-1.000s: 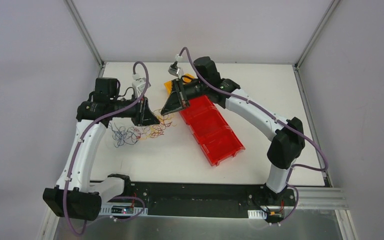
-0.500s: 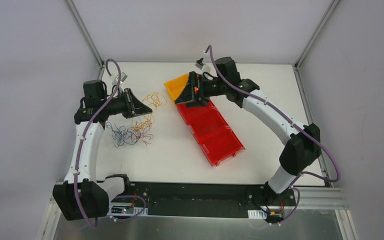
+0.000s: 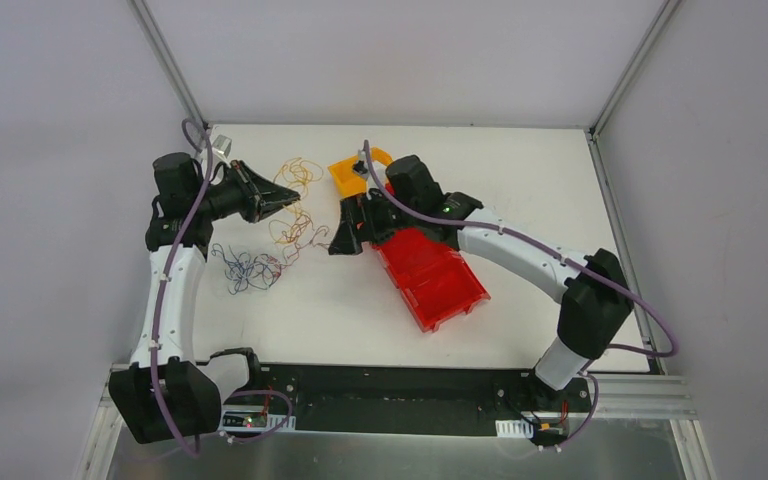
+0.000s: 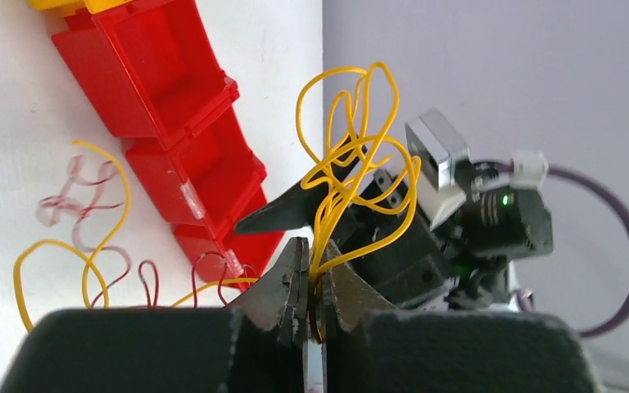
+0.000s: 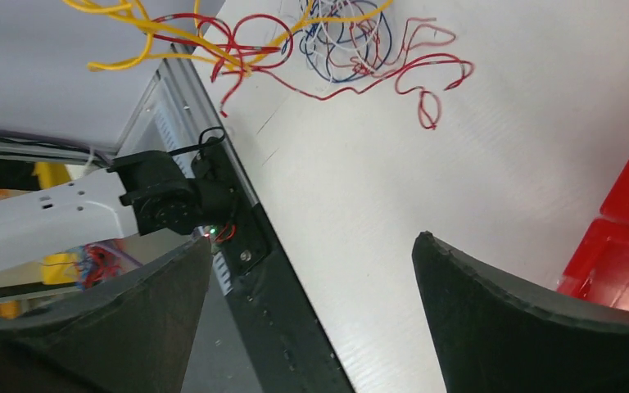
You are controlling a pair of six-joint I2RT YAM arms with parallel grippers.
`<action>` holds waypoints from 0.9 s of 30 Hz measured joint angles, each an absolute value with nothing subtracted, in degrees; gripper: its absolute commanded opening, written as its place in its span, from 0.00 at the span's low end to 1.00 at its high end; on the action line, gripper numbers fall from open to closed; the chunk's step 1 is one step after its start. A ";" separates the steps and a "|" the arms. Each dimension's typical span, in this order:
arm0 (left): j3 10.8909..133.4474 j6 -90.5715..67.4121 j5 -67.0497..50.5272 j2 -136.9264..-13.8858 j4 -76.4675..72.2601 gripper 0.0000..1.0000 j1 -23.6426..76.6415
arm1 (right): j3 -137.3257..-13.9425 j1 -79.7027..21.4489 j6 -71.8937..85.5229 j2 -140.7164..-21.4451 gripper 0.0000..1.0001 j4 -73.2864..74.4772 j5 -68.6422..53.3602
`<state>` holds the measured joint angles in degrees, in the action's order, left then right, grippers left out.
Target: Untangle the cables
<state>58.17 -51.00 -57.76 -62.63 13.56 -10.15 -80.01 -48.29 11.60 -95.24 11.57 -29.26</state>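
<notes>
While the left gripper (image 4: pixel 311 254) is clenched on a yellow cable (image 4: pixel 352 155), its loops trail toward 6 o'clock in the top view and cross red strands (image 5: pixel 409 78). The other cables (image 3: pixel 250 270), a blue-red-white clump, lie on the table (image 3: pixel 540 170) at 8 o'clock from the right gripper (image 5: pixel 311 241), which gapes empty. I judge the right arm better placed to pin the crossing.

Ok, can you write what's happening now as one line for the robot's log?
left gripper: shut on yellow cable | right gripper: open, empty, by bins | clump: on table
</notes>
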 measured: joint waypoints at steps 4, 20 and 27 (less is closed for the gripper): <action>57.32 -56.88 -57.84 -62.76 11.53 0.00 -11.68 | -83.48 -52.93 4.58 -97.08 0.94 10.81 -22.44; 56.69 -70.13 -58.26 -63.46 6.20 0.00 -12.49 | -91.57 -66.37 -12.03 -111.57 0.74 2.61 8.88; 55.33 -71.48 -58.30 -63.46 5.74 0.00 -12.64 | -91.70 -66.39 -14.83 -112.68 0.09 -3.64 20.84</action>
<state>55.33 -71.48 -58.30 -63.46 5.74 -12.64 -91.70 -66.39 -14.83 -112.68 -3.64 20.84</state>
